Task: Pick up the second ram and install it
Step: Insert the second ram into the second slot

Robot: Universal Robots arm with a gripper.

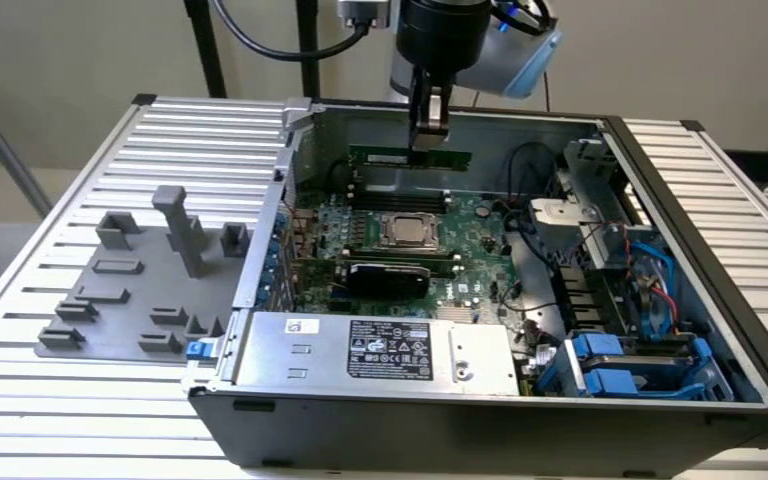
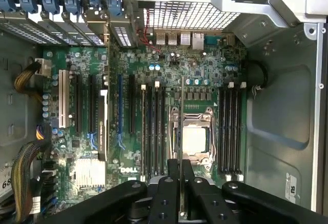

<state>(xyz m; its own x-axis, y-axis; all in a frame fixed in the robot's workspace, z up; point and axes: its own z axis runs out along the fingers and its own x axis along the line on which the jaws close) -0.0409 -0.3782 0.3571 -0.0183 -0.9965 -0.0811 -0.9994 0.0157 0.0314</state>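
Observation:
The second ram [image 1: 387, 157], a thin green stick, hangs level above the far end of the motherboard [image 1: 478, 255] inside the open computer case. My gripper [image 1: 428, 140] is shut on its right part from above. In the wrist view the ram [image 2: 182, 111] shows edge-on as a thin line between my black fingers [image 2: 172, 183], and the gripper [image 2: 181, 168] is over the silver processor's [image 2: 195, 139] edge. Black memory slots [image 2: 154, 131] run on one side of the processor, and more slots [image 2: 230, 131] on the other. The stick is above the board, apart from any slot.
A grey fixture tray [image 1: 131, 290] with upright posts lies on the slatted table at the exterior view's left. The case walls [image 1: 704, 250] surround the board. A silver power supply [image 1: 371, 350] sits at the front, with blue drive bays [image 1: 624, 365] and cables [image 1: 538, 290] at the right.

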